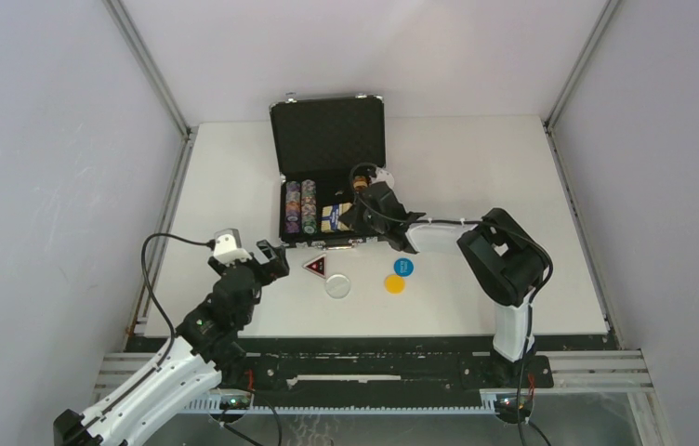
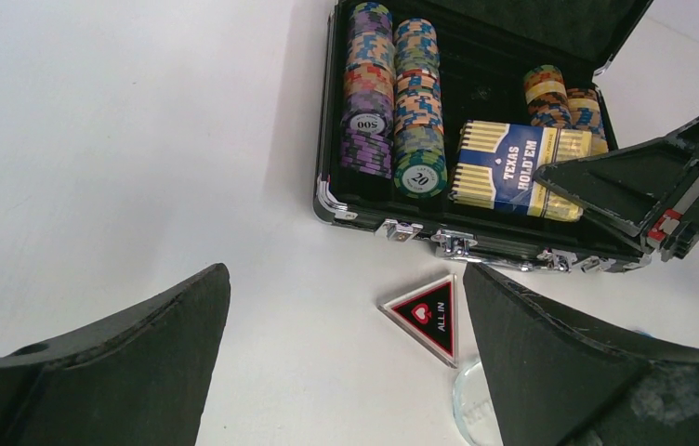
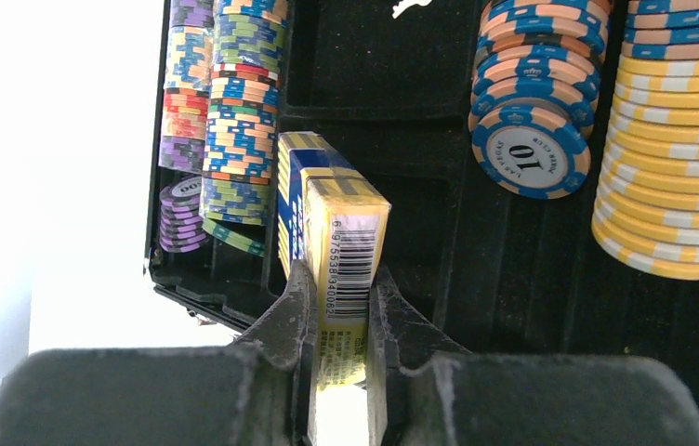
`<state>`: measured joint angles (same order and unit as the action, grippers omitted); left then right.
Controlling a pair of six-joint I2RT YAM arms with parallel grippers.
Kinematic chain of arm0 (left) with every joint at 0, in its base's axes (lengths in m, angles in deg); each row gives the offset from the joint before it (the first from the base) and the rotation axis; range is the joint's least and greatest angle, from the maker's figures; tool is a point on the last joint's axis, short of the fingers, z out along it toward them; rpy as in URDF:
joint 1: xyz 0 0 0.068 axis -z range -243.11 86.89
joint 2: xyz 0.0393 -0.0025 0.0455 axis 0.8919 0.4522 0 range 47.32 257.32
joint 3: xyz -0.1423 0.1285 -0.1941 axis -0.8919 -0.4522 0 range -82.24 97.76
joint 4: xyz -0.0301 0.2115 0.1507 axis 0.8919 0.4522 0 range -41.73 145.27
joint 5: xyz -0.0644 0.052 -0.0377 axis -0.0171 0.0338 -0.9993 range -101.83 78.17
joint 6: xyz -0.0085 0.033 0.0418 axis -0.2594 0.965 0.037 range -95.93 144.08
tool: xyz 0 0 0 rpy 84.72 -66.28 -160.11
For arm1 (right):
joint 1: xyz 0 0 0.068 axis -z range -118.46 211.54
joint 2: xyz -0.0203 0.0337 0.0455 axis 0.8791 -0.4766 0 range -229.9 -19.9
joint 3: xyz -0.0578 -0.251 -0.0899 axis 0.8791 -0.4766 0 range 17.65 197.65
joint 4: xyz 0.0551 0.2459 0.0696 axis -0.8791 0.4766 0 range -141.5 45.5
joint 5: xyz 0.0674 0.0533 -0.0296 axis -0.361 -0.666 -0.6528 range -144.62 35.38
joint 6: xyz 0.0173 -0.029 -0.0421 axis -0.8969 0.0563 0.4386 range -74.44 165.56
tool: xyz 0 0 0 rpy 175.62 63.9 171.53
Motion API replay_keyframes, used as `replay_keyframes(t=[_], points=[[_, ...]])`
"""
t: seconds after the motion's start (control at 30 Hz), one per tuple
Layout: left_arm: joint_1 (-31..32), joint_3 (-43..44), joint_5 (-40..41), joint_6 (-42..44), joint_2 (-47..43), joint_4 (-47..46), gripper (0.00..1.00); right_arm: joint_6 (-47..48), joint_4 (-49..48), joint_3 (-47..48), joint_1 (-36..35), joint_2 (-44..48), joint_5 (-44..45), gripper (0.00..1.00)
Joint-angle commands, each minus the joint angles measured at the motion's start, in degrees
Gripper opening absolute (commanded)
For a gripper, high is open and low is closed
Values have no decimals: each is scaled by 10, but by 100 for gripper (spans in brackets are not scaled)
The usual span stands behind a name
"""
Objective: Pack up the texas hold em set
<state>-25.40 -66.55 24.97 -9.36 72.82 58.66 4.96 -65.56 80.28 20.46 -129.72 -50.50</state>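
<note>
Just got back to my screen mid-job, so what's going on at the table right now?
The right gripper is clamped on the card box, holding it with its broad printed face up inside the open briefcase, between the rows of poker chips. The left gripper hangs wide open over the table just in front of the case, near the triangular token. The token and the white disc, blue disc and yellow disc are not yet packed.

"TEXAS HOLD'EM" on yellow-blue card box (image 2: pixel 513 167), barcode (image 3: pixel 353 265) with digits on its end flap, "ALL IN" on triangular token (image 2: pixel 427 314), "500" on purple chip (image 2: pixel 367 124), "20" on green chip (image 2: pixel 419 177), "10" on blue chip (image 3: pixel 524 158)
</note>
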Motion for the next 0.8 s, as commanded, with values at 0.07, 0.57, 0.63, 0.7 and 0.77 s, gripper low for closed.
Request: replay_keyframes(t=[0.07, 0.57, 0.63, 0.7, 0.77], points=[[-4, -7, -6, 13, 1, -23, 100, 34, 55, 59, 35, -5, -79, 0], [-4, -6, -1, 14, -7, -14, 100, 62, 168, 159, 45, -68, -158, 0], [-4, -6, -3, 14, -4, -15, 100, 67, 171, 154, 46, -61, -149, 0], [-4, -5, -4, 14, -1, -16, 100, 66, 170, 147, 49, -50, -147, 0], [-4, -5, -4, 14, 1, -16, 100, 57, 160, 140, 54, -40, -157, 0]])
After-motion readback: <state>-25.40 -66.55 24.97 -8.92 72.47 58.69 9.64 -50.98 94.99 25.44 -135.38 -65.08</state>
